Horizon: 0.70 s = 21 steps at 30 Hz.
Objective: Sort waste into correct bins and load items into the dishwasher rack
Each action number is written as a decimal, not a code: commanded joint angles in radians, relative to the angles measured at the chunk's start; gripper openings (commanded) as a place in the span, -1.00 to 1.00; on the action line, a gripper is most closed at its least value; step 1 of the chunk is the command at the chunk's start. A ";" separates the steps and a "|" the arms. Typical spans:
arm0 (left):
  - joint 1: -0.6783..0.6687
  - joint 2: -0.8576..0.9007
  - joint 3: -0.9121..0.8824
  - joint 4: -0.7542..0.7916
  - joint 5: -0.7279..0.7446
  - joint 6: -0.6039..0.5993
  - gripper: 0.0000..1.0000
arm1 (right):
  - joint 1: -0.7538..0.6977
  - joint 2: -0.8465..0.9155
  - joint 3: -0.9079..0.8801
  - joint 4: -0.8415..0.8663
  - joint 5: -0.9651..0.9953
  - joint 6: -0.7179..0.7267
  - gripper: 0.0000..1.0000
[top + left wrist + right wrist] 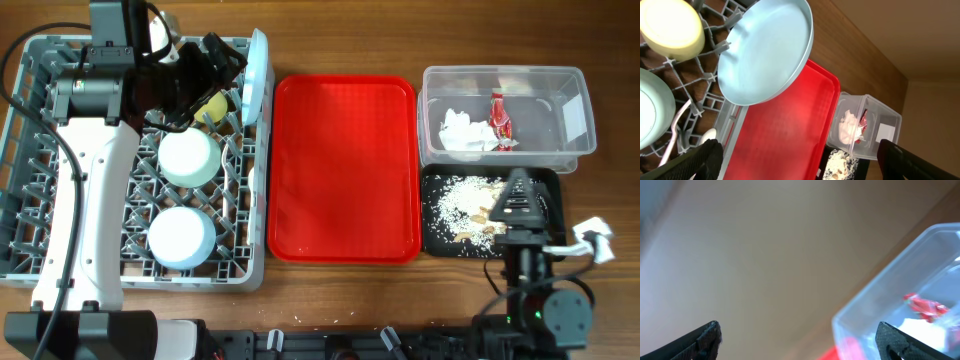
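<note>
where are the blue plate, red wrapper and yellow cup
blue plate (767,50), left wrist view, middle of its face
red wrapper (500,118), overhead view, its middle
yellow cup (672,27), left wrist view, its round end

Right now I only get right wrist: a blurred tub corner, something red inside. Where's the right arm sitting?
Observer: The right gripper hangs over the black tray, next to the clear tub.
Operator: What's in that tray?
Observer: Rice-like scraps, mostly across its left part.
Operator: Anything in the tub besides the red thing?
Observer: A crumpled white napkin beside the red wrapper.
Operator: Plate loaded?
Observer: Yes, the blue plate stands on edge at the right side of the rack.
</note>
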 commanded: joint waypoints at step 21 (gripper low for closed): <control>-0.003 -0.011 -0.001 0.002 -0.006 0.008 1.00 | 0.035 -0.018 -0.211 0.053 -0.183 -1.128 0.99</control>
